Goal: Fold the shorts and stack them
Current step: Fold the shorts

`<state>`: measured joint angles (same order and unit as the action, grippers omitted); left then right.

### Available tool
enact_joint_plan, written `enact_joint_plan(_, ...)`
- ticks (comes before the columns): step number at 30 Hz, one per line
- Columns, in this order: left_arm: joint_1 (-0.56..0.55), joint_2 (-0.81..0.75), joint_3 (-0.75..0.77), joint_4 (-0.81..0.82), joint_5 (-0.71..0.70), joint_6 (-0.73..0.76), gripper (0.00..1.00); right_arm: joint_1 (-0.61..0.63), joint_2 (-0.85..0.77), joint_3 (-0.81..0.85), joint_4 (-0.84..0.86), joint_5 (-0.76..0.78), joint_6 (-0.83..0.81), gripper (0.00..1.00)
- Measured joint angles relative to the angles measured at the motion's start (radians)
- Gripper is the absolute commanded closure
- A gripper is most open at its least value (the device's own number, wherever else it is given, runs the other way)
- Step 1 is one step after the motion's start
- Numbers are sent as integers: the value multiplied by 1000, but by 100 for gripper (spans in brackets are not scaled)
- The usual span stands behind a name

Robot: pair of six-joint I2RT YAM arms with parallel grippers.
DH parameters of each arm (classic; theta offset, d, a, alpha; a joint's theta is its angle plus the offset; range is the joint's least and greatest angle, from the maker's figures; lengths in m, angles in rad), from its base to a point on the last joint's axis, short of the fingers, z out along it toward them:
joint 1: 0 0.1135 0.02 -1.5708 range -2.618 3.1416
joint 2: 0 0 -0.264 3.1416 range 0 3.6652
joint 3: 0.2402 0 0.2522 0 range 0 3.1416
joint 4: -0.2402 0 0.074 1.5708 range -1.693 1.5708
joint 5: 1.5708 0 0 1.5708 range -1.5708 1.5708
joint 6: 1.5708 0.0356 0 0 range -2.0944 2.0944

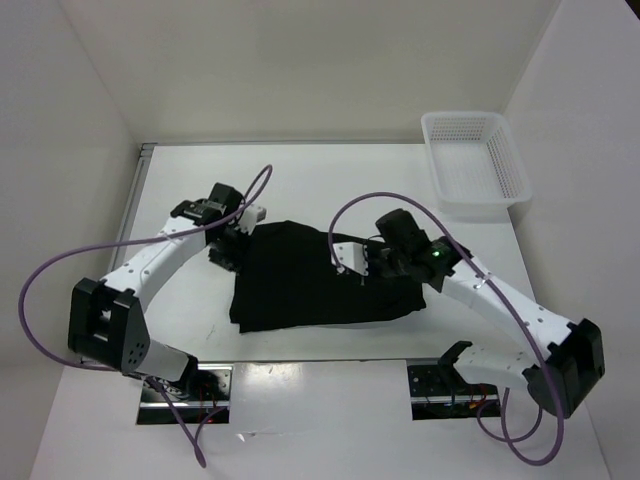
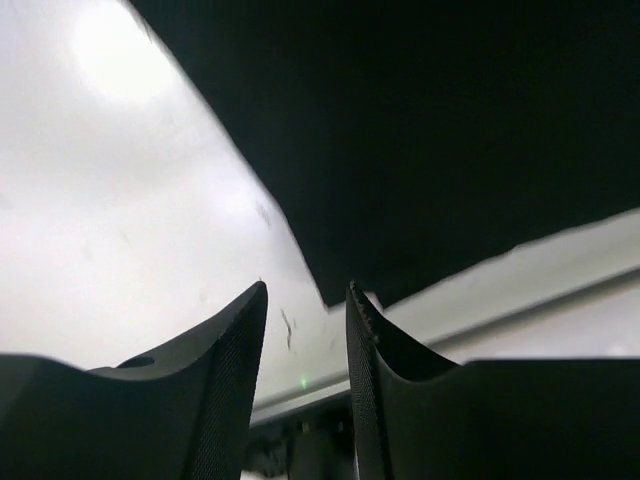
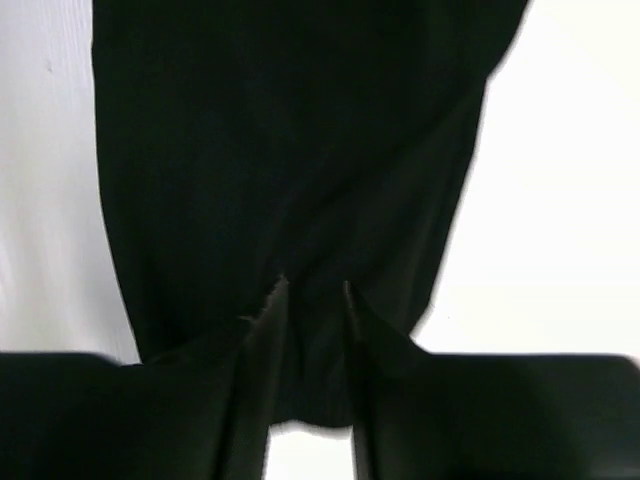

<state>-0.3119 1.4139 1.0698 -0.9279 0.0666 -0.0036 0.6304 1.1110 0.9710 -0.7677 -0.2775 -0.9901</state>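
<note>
The black shorts [image 1: 300,280] lie roughly flat in the middle of the table. My left gripper [image 1: 232,243] is at their upper left edge. In the left wrist view it [image 2: 307,300] is open and empty, with a corner of the shorts [image 2: 420,150] just past its fingertips. My right gripper [image 1: 362,262] is over the right part of the shorts. In the right wrist view it [image 3: 312,295] is nearly closed, and the near edge of the shorts [image 3: 300,150] lies between and under its fingers.
A white mesh basket [image 1: 476,165] stands at the far right corner of the table. White walls close in the back and both sides. Purple cables loop above both arms.
</note>
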Motion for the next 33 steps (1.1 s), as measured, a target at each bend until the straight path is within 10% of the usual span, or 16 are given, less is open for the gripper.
enact_joint_plan(12,-121,153,-76,188,27,0,55,40,199,-243,258,93,130,84)
enact_joint_plan(24,-137,163,-205,280,-48,-4,56,41,233,-361,433,272,68,78)
enact_joint_plan(33,6,367,30,247,-114,-3,59,49,334,-280,566,292,68,76)
